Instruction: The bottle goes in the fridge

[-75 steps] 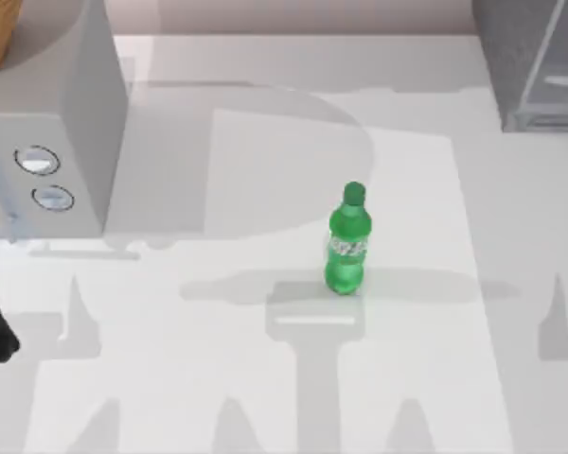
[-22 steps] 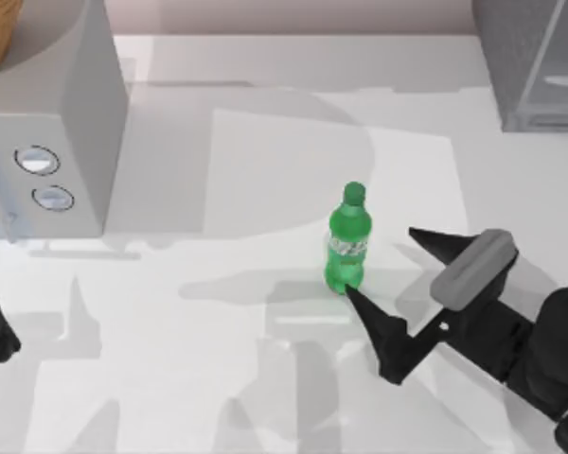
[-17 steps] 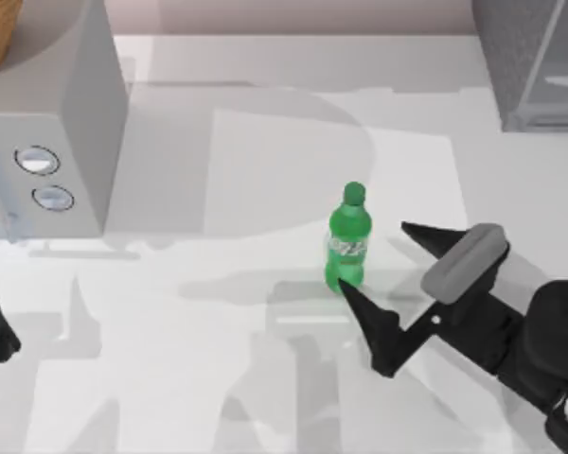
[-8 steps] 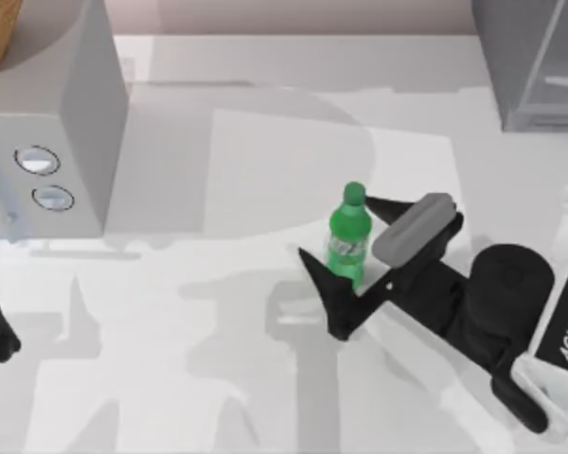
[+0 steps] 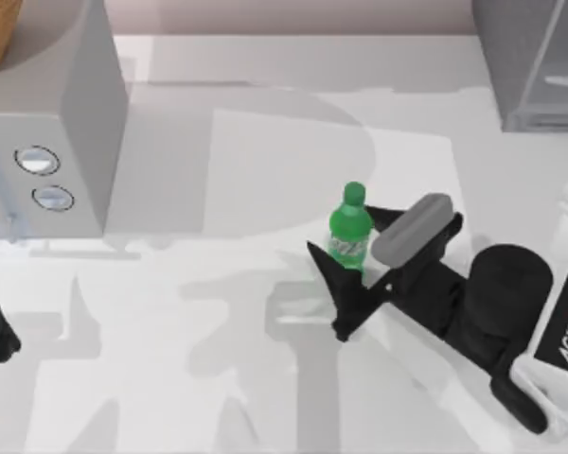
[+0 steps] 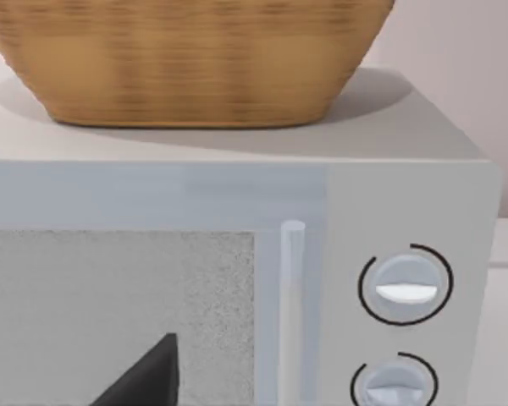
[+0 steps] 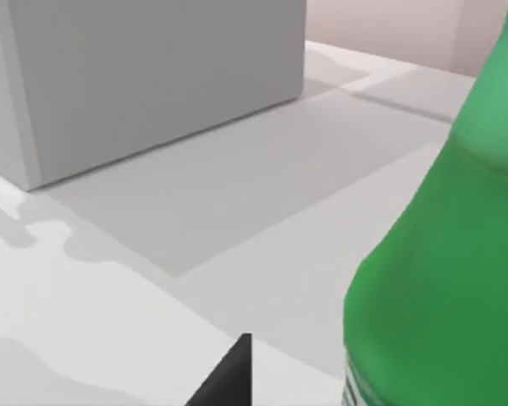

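Right tool (image 5: 354, 270) is spread open around the bottle (image 5: 349, 232), which stands upright mid-counter (image 5: 170, 331), one finger (image 5: 336, 288) by its base, the other behind it. I'd squeeze on the label band, not the neck, and lift straight up before swinging toward the fridge (image 5: 535, 61) at the far right corner. Left tool is parked by the microwave (image 5: 47, 123); can't tell if it's open. Label's unreadable; the arm reads "AGILE".
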You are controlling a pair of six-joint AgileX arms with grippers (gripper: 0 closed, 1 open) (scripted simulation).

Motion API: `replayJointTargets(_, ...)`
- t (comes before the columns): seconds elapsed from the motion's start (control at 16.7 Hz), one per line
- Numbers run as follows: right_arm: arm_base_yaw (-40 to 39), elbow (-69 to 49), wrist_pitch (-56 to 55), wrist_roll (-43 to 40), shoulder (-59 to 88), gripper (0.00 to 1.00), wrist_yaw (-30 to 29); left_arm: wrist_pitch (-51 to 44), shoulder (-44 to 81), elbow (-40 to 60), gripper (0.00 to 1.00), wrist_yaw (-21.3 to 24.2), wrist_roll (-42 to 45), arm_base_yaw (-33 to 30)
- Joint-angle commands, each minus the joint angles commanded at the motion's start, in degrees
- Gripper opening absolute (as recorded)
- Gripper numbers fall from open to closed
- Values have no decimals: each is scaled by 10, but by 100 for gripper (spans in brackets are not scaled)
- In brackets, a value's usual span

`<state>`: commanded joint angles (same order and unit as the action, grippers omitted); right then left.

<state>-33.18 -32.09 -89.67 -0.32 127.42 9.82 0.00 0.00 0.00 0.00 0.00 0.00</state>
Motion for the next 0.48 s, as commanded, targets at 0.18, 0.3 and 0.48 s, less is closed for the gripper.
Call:
replayJointTargets(0.18, 0, 0, 0, 0, 0, 33, 0, 0, 0, 0, 100, 0, 0, 0)
replayJointTargets(0.3, 0, 0, 0, 0, 0, 18, 0, 0, 0, 0, 100, 0, 0, 0)
replayJointTargets(0.48, 0, 0, 0, 0, 0, 1, 0, 0, 0, 0, 100, 0, 0, 0)
